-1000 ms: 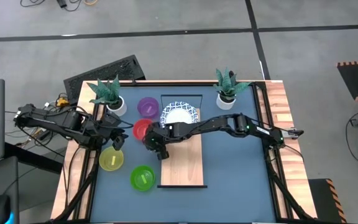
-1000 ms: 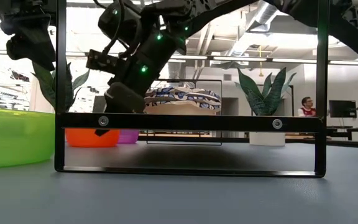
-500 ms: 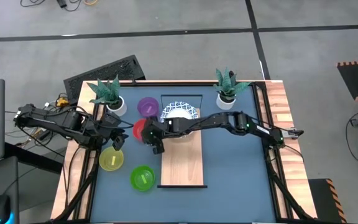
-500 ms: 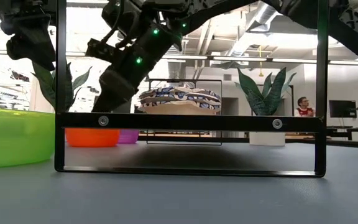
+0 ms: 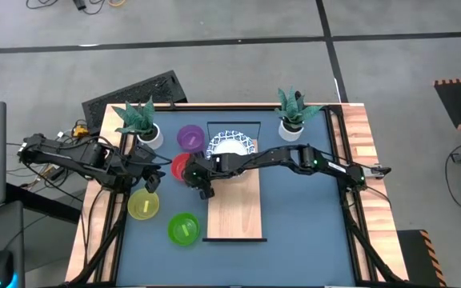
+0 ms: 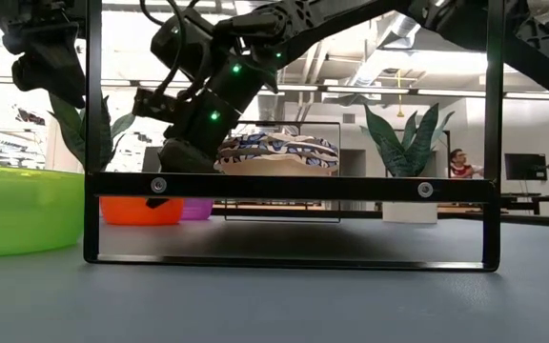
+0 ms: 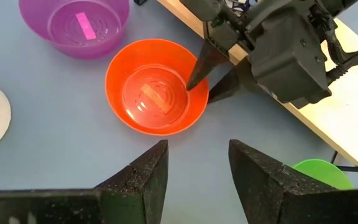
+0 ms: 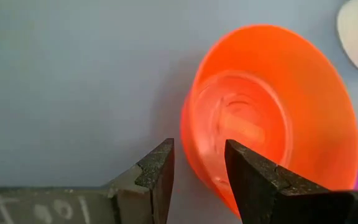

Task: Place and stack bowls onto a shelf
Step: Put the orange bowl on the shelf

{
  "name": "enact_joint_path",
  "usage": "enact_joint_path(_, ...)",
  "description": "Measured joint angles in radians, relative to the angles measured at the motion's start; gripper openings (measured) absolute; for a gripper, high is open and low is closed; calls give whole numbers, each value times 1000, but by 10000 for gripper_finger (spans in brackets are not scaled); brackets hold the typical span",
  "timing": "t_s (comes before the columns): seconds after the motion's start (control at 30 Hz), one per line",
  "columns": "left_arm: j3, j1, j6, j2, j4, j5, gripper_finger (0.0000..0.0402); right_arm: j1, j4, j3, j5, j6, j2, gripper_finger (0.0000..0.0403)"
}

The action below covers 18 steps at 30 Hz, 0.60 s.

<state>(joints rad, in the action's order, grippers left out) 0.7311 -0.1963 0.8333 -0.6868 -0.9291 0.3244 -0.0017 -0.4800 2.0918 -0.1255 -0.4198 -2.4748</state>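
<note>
The red bowl (image 7: 156,87) stands upright on the blue tabletop, left of the light-wood shelf (image 5: 234,204). My right gripper (image 7: 201,92) is open, with one finger inside the bowl and one outside, astride its rim. My left gripper (image 7: 194,168) is open and empty above the table, left of the red bowl. Two white blue-rimmed bowls (image 5: 230,146) sit stacked on the shelf's far end. The purple bowl (image 5: 190,137), yellow bowl (image 5: 143,206) and green bowl (image 5: 183,229) stand on the table. My right gripper has the red bowl's rim (image 8: 188,134), on the side toward the shelf, between its open fingers, slanting down from the right. One finger (image 7: 194,71) is inside and one outside. I cannot tell whether either touches the bowl, which rests on the table.
Two white plant pots (image 5: 144,132) (image 5: 292,126) stand at the table's far corners. A black frame (image 6: 289,186) crosses the low view up close. The near half of the shelf is bare wood.
My right gripper has risen a little beside the red bowl and come down again at its rim. The bowl stays on the table.
</note>
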Motion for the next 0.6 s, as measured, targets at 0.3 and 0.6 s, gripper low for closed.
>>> enact_joint_path(0.3,0,0,0,0,0,0,154,0,-21,1,-2,-27,0,143)
enact_joint_path(0.6,0,0,0,0,0,0,154,6,-31,1,-8,-60,0,48)
